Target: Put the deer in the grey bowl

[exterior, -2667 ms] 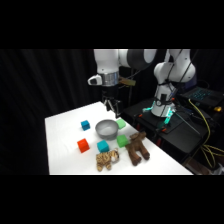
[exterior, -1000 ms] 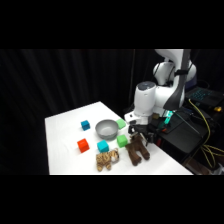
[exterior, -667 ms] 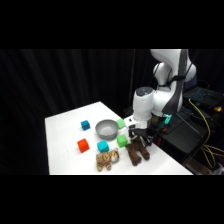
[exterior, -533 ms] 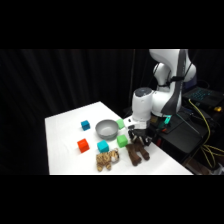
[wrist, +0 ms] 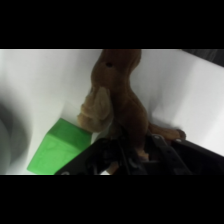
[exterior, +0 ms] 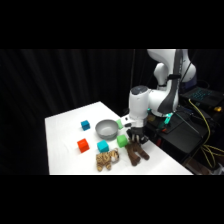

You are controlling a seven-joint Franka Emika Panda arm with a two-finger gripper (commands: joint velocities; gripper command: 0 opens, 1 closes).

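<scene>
the deer (exterior: 135,152), a dark brown plush animal, is seen lying on the white table (exterior: 65,132) near its right edge, toward the front corner, with its stubby limbs spread. the gripper (exterior: 136,138) is lowered from above onto the end of the deer that lies nearer the grey bowl (exterior: 106,128), and it is carried by the white arm (exterior: 162,97) that reaches in from the upper right. in the wrist view the deer (wrist: 119,100) is shown filling the middle of the picture, its body running up from the black linkage of the gripper (wrist: 131,156) at the bottom edge, and brown plush is seen between the dark finger parts; whether the fingers are pressed on the plush or merely set around it cannot be told. the grey bowl is placed upright further in from the right edge, apart from the deer. a green cube (exterior: 122,140) is set between the bowl and the deer, just beside the deer, and it is also seen in the wrist view (wrist: 56,148) close against the plush. a teal cube (exterior: 103,146) is found in front of the bowl, an orange cube (exterior: 83,145) to its left, and a blue cube (exterior: 85,125) behind that. a striped tan-and-brown plush (exterior: 107,159) is laid near the front edge, beside the deer.
</scene>
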